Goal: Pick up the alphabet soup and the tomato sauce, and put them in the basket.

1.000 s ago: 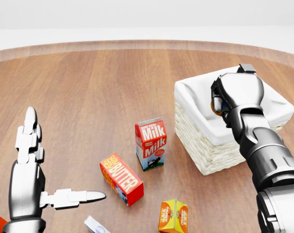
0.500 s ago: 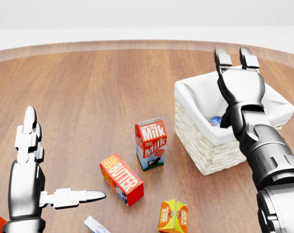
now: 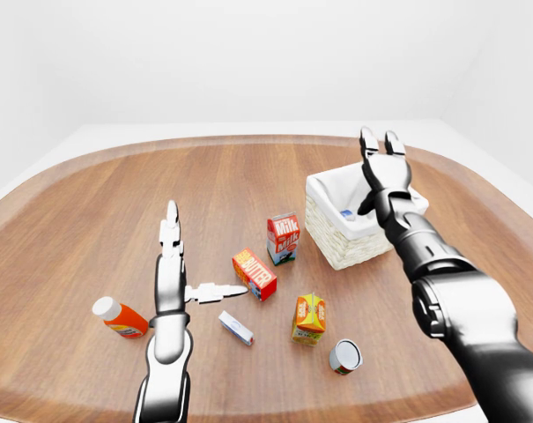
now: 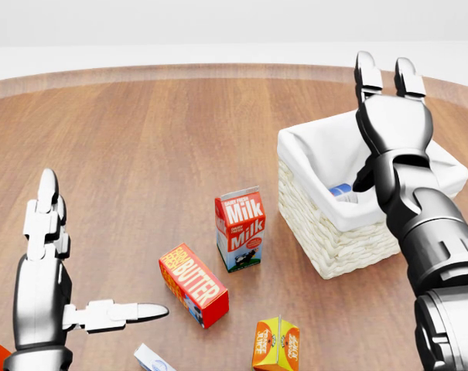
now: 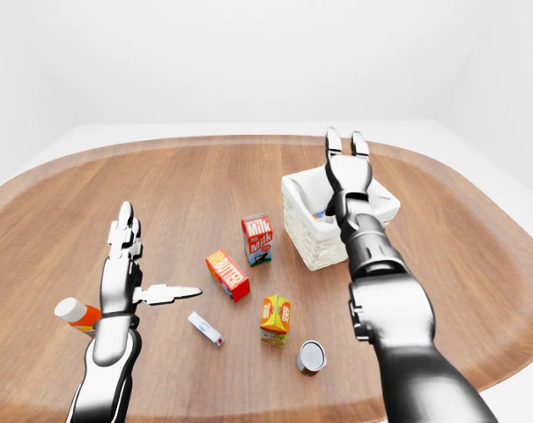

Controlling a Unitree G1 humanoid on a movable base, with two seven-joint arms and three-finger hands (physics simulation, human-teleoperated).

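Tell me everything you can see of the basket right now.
The basket is a squarish, pale woven wicker box with a white cloth liner folded over its rim. It stands upright on the wooden table, right of the milk carton. A small blue-and-white item lies inside. The open right hand is above it.

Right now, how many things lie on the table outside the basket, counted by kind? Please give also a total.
Cartons: 2, the milk carton and the orange juice carton.
Boxes: 2, the butter box and the small white box.
Cans: 1, the can lying at the bottom of the left-eye view.
Bottles: 1, the orange bottle.
Total: 6.
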